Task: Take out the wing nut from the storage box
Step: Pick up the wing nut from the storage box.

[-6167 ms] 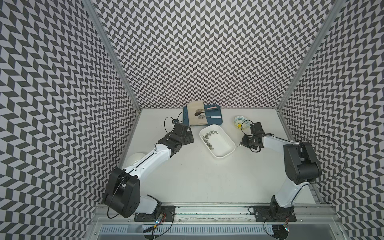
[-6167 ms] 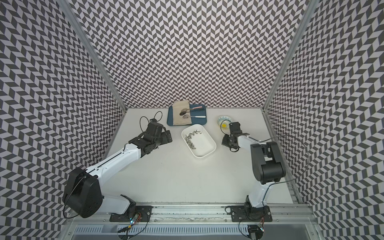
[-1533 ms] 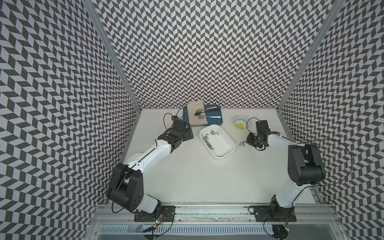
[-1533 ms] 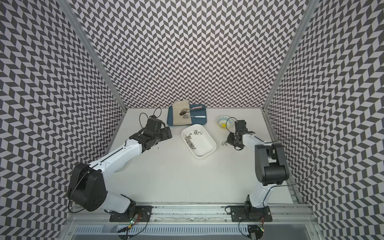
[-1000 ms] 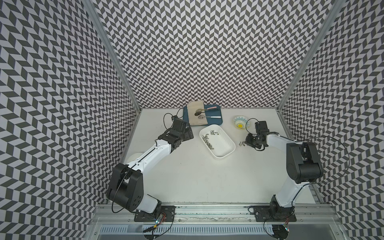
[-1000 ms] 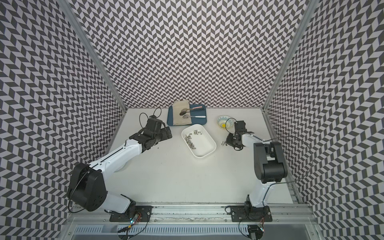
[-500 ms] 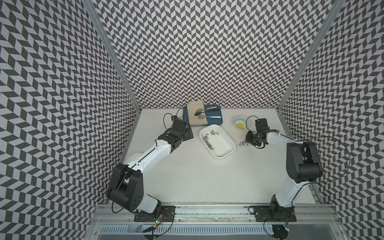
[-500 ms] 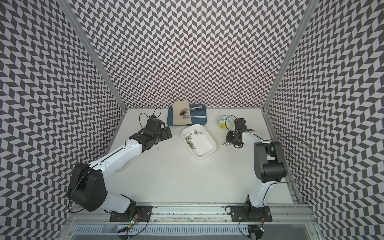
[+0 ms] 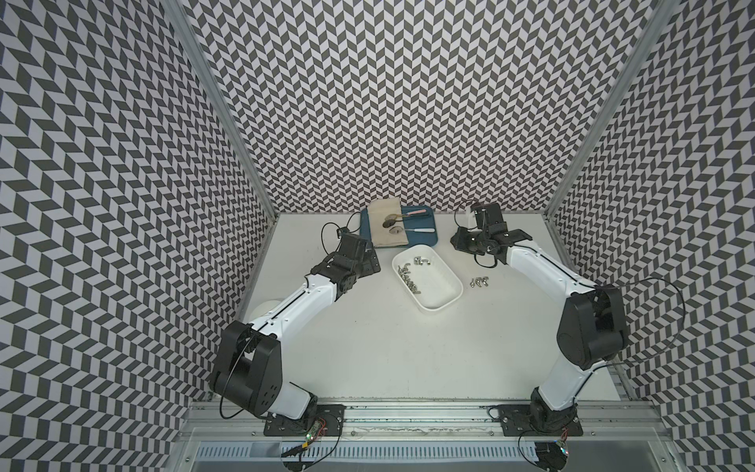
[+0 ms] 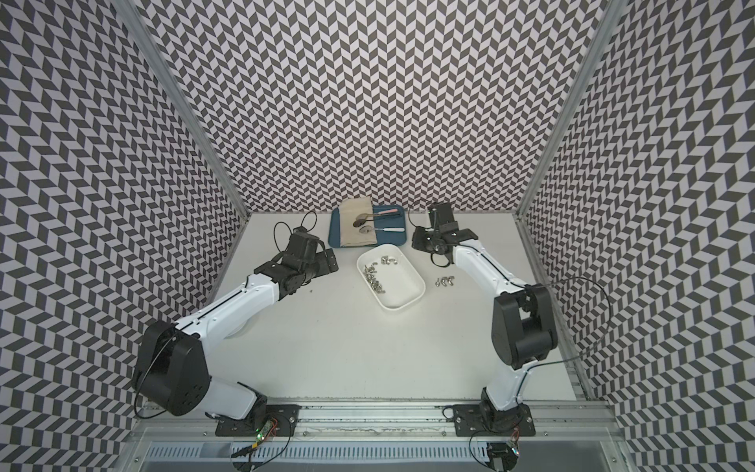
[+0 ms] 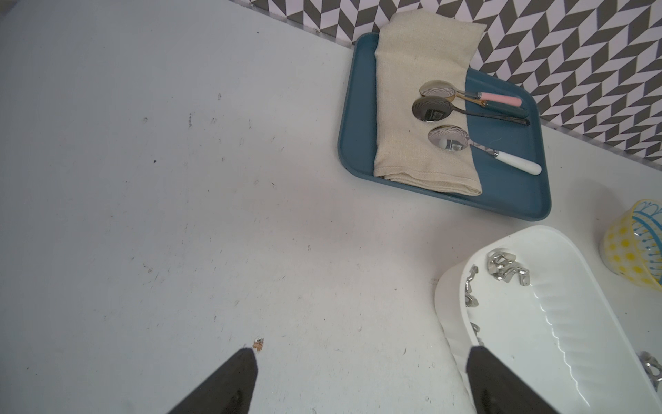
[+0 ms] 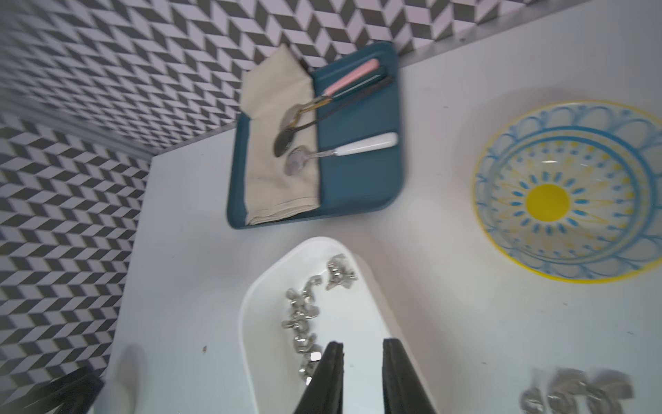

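White plastic, shallow and round-cornered, the box [image 9: 440, 292] lies askew on the tabletop [image 9: 367, 347], its far end just short of a blue tray [image 9: 425, 242]. Silvery wing nuts [image 9: 408, 279] string along its left wall, with a couple more at the far end. They are too small and tangled to count in both top views, and the right wrist view smears them. A few loose nuts [image 9: 480, 281] sit on the tabletop just right of the box, not touching it. The right wrist view shows them blurred and cut by the frame edge. The right end effector [image 12: 361, 342] hangs near the box's far right corner, its fingers [image 12: 331, 376] parted by a narrow gap with nothing in it. From above, the wrist hides them. The left end effector [image 11: 360, 349] hovers left of the box, wide open and empty, with only the finger ends in its wrist view. A patterned bowl [image 12: 548, 200] runs off the edge in both wrist views and is hidden under the right wrist in both top views. On the tray, a beige cloth [image 11: 412, 143] carries the heads of three spoons [image 11: 430, 109].
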Controlling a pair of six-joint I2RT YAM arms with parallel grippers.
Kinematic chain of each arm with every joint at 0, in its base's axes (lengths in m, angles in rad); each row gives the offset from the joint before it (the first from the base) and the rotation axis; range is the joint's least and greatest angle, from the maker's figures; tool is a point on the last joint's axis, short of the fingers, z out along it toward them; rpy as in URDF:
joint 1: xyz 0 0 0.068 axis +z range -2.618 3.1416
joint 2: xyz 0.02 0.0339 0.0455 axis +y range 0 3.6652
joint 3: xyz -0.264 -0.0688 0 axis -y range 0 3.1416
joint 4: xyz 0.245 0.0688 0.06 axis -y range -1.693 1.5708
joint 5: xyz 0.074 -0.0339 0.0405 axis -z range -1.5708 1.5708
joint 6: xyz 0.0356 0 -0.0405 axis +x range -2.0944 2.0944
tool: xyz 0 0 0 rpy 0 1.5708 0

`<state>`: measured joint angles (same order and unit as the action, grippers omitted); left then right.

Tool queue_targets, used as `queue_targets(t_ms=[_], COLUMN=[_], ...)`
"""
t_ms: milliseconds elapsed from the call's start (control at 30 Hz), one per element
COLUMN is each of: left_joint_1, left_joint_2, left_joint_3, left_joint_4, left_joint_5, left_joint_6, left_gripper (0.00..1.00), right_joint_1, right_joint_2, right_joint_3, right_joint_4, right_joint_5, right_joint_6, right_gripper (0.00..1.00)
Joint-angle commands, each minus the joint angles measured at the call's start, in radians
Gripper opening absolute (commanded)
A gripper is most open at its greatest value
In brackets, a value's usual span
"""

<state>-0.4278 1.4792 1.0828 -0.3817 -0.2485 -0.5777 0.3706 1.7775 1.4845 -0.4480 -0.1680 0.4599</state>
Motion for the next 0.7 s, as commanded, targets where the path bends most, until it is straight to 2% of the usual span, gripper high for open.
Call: queue_targets(t_ms=[0,233,467,667], left_joint_1=[-0.002,0.007,0.020,0.023], left_joint_2=[-0.010,-0.028,-0.049,-0.049], left_joint_3=[0.008,-0.026,-0.047,-0.046], left_joint_4=[0.009,0.004,-0.003,-0.011], left_joint_5=[-0.006,0.001,0.013,0.016], left_joint_6=[0.004,-0.001,-0.001,0.008], left_gripper=[0.95,0.96,0.96,0.96], right_joint_1=[0.077,0.191,0.212,0.214], right_joint_2=[0.063,0.228,0.312,0.354], right_joint_3=[0.047,0.161,0.174,0.181], right_joint_4=[0.003,-0.030,-0.017,0.035], right_joint_5=[0.006,-0.025,0.018,0.042], right_joint_6=[0.011,-0.066,-0.098,-0.040], right_gripper=[0.24,0.24,0.24,0.24])
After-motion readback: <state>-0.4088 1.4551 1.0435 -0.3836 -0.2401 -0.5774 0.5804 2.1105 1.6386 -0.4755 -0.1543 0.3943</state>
